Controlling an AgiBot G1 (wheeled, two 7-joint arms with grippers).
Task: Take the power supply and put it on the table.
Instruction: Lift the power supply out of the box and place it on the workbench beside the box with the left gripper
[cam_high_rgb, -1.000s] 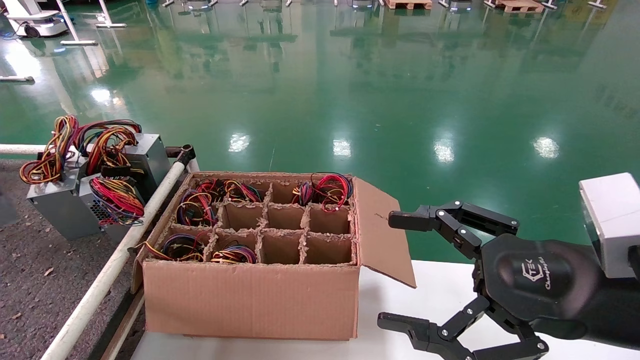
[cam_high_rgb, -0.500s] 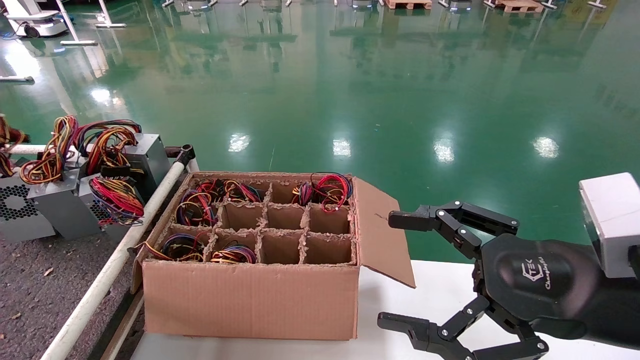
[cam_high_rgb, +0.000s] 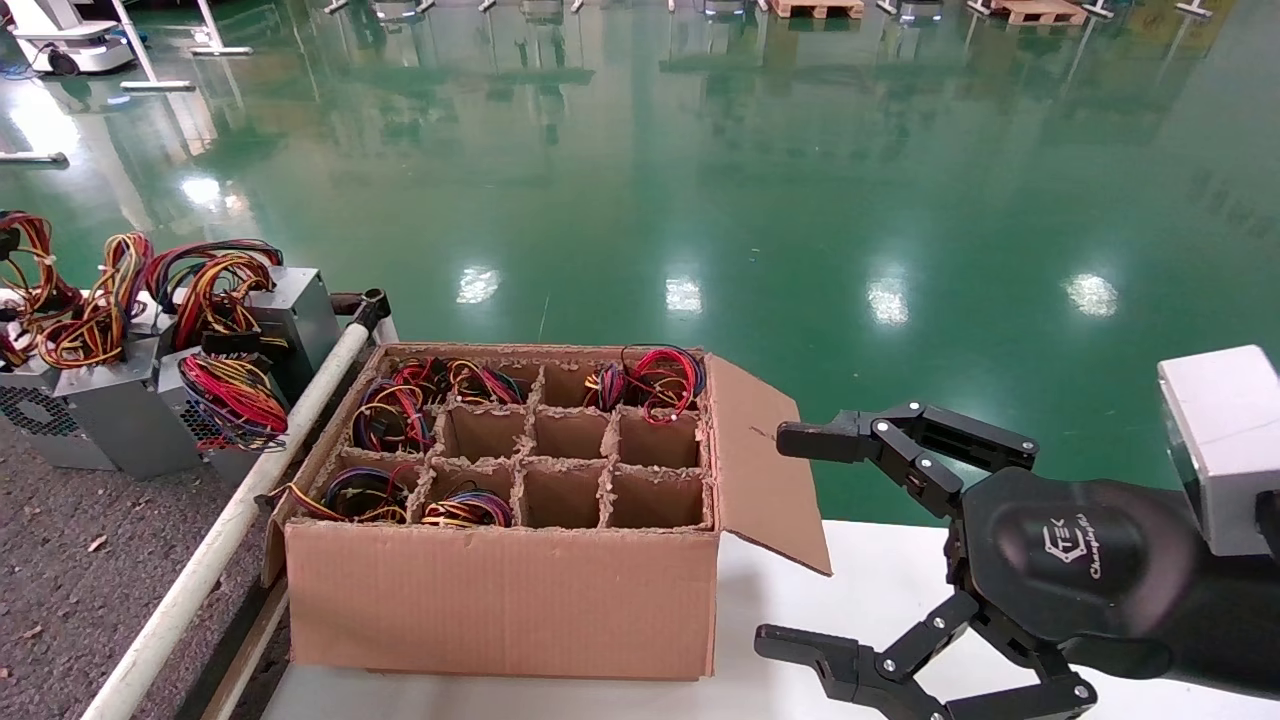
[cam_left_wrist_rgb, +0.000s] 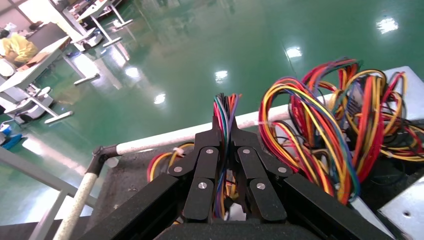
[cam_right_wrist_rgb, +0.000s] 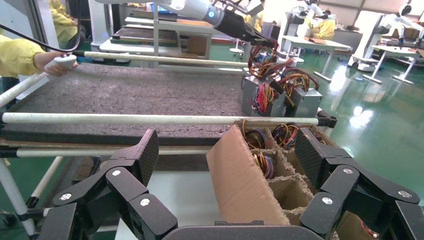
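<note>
A power supply stands at the far left on the dark speckled table, against three similar grey units. Its looped coloured wires rise from the top. In the left wrist view my left gripper is shut on that wire bundle; the box below is hidden. From the right wrist view the left arm reaches down to these wires. My right gripper hangs open, holding nothing, over the white tabletop beside the cardboard box.
A brown cardboard box with divider cells holds several more wire bundles; its flap points toward my right gripper. A white round rail separates the table from the box. A person in yellow stands at the table's far side.
The held power supply came into the head view from the left and shifted right, up against the other units. The right arm has not moved.
</note>
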